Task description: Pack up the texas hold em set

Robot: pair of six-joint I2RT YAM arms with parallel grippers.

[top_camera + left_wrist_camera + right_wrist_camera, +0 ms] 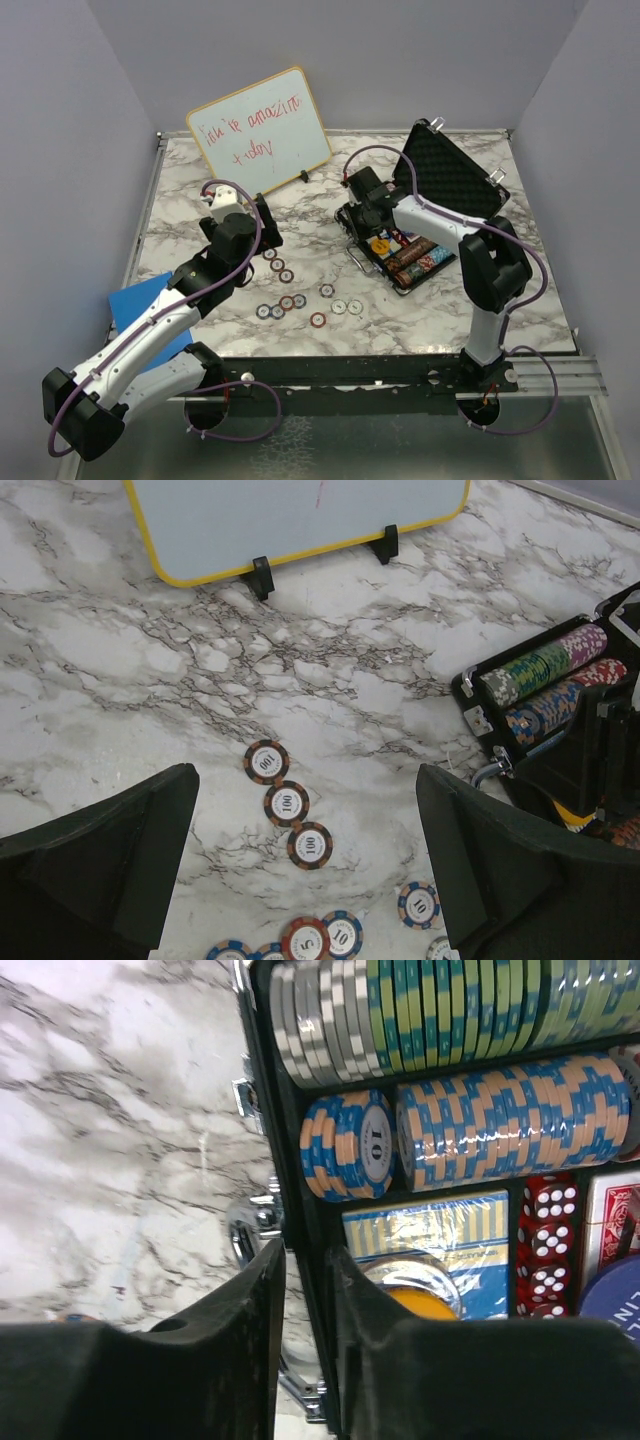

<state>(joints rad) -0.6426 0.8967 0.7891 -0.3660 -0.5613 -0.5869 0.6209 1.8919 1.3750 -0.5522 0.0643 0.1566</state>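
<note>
Loose poker chips [287, 803] lie on the tabletop [120, 680] directly below the left claw [308, 780], a line of three running slantwise between its fully spread fingers; the left arm is plainly the nearer one. Right arm reaches over to the briefcase [455, 175]. The right claw [308, 1260] is slightly parted and holds nothing, poised over the case's left wall beside the stacked chips [500, 1120].

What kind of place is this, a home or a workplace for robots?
Most likely a robot test cell, not a home. Plain grey walls close in a marble-patterned table, and the left arm and the right arm are mounted on a metal rail at its near edge.
</note>
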